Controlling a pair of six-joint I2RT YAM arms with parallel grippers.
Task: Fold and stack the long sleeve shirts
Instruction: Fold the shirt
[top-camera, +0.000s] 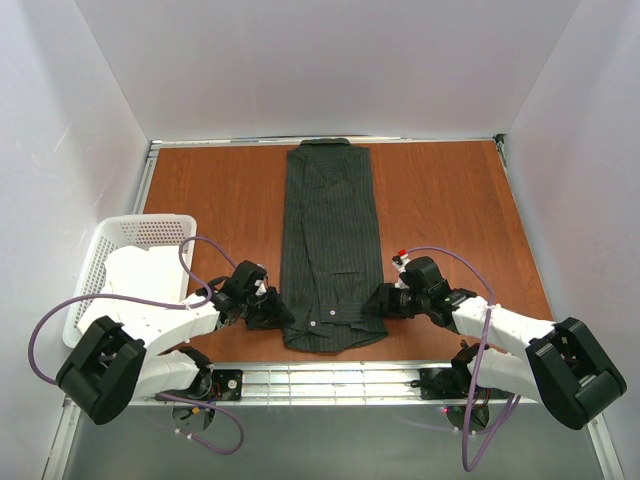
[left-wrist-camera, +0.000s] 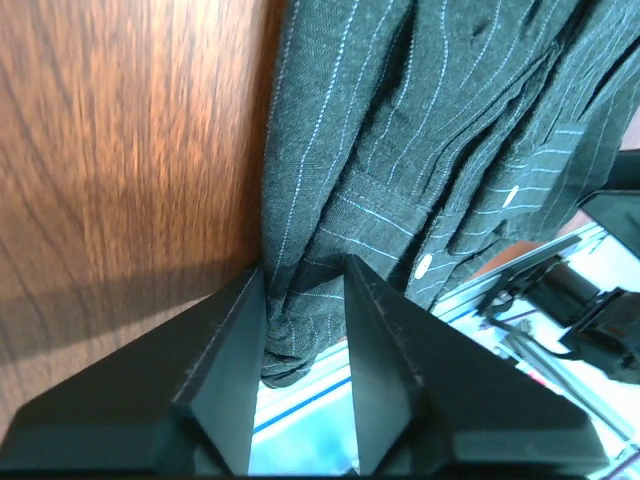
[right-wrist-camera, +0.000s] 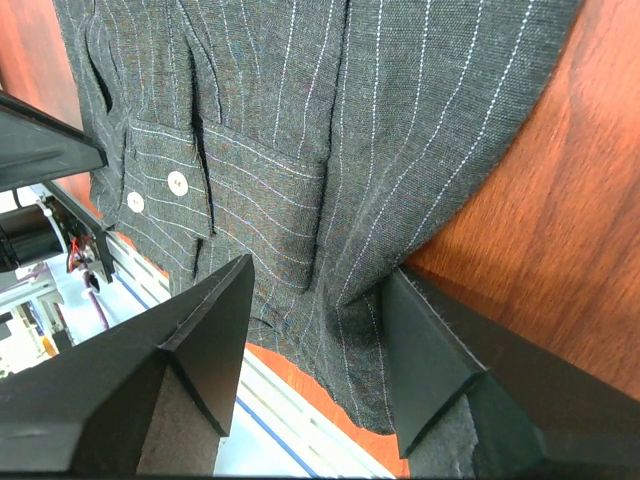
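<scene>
**A:** Shirt, location?
**B:** One dark pinstriped shirt (top-camera: 331, 245) is noted. It is laid flat as a long narrow strip down the centre of the overhead frame, on the wooden counter (top-camera: 220, 190). The collar end is at the top and the hem at the bottom, near the counter's lower edge.

**A:** Left tool?
**B:** The left tool (top-camera: 272, 308) is set at the strip's lower-left corner. In the left wrist view its fingers (left-wrist-camera: 225, 360) are drawn close together. A bunched fold of the shirt's edge is pinched between them.

**A:** Right tool?
**B:** The right tool (top-camera: 378, 300) is set at the lower-right corner. In its wrist view the fingers (right-wrist-camera: 215, 330) are held spread, and the hem corner lies in the gap. A cuff with a pale button (right-wrist-camera: 178, 182) is seen at the left of that frame.

**A:** Anything else logged?
**B:** A white basket (top-camera: 140, 232) is recorded at the left of the overhead frame. White cloth (top-camera: 140, 275) is held in it.
</scene>
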